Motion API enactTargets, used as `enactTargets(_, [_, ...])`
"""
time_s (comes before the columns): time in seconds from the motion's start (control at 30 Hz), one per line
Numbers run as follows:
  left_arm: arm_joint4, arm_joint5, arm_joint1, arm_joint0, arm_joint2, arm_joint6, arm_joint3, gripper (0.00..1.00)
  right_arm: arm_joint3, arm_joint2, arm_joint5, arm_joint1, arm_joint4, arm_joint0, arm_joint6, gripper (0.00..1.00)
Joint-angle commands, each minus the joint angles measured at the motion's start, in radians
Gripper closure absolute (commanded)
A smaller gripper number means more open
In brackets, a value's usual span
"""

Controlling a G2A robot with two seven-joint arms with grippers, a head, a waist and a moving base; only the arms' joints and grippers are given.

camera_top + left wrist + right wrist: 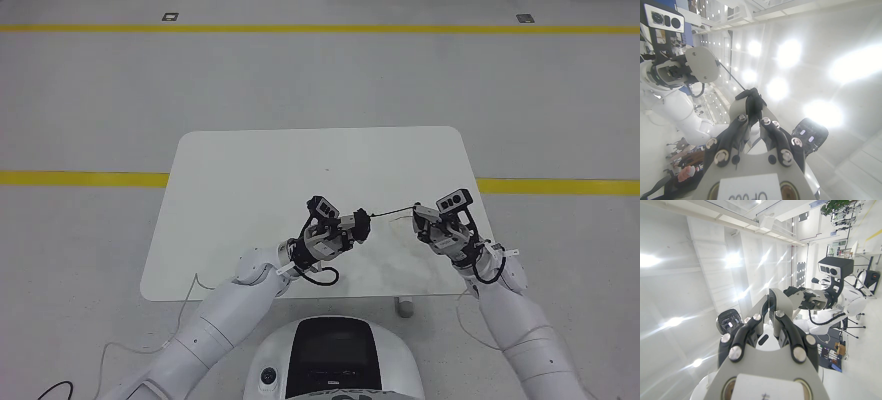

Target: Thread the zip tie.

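The left gripper (361,223) is clenched on one end of the black zip tie (392,211), above the table (250,180) just toward 4 o'clock of its middle. The tie runs taut toward 3 o'clock, where the right gripper (422,216) pinches its other end
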Motion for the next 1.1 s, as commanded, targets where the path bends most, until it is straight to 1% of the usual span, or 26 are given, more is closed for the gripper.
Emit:
enactTargets(0.0, [0.0,0.0,0.0,0.0,0.0,0.0,0.0,1.0,0.004,0.003,0.0,0.0,0.001,0.0,0.0,1.0])
enactTargets(0.13, [0.0,0.0,0.0,0.0,0.0,0.0,0.0,1.0,0.016,0.02,-0.001,0.001,0.011,0.0,-0.002,1.0])
enactTargets(0.23, [0.0,0.0,0.0,0.0,0.0,0.0,0.0,1.0,0.025,0.04,0.02,0.004,0.013,-0.005,-0.003,1.0])
enactTargets(0.27, [0.0,0.0,0.0,0.0,0.0,0.0,0.0,1.0,0.026,0.046,0.041,0.007,0.005,-0.006,-0.003,0.84])
enactTargets(0.3, [0.0,0.0,0.0,0.0,0.0,0.0,0.0,1.0,0.027,0.051,0.062,0.009,-0.008,-0.006,-0.005,0.04])
enactTargets(0.33, [0.0,0.0,0.0,0.0,0.0,0.0,0.0,1.0,0.024,0.058,0.072,0.012,-0.019,-0.005,-0.009,0.0])
enactTargets(0.63, [0.0,0.0,0.0,0.0,0.0,0.0,0.0,1.0,0.023,0.06,0.072,0.012,-0.022,-0.005,-0.011,0.0])
enactTargets(0.7, [0.011,0.013,0.0,0.005,0.001,0.027,-0.014,1.0,0.012,0.065,0.061,0.012,-0.032,-0.009,-0.043,0.0])
enactTargets(0.73, [0.015,0.028,0.001,0.009,-0.001,0.036,-0.018,1.0,0.005,0.075,0.047,0.014,-0.043,-0.015,-0.057,0.0])
enactTargets(0.83, [-0.001,0.059,0.005,0.024,-0.015,0.045,-0.032,1.0,-0.007,0.106,0.023,0.018,-0.054,-0.029,-0.071,0.0])
enactTargets(0.9, [-0.022,0.077,0.006,0.034,-0.021,0.038,-0.042,1.0,-0.014,0.122,0.014,0.02,-0.06,-0.038,-0.08,0.0])
enactTargets(0.97, [-0.022,0.083,0.008,0.04,-0.027,0.034,-0.053,1.0,-0.023,0.129,0.032,0.022,-0.056,-0.046,-0.08,0.0])
enactTargets(1.07, [-0.017,0.083,0.008,0.039,-0.028,0.032,-0.054,1.0,-0.024,0.134,0.031,0.021,-0.046,-0.048,-0.093,0.0])
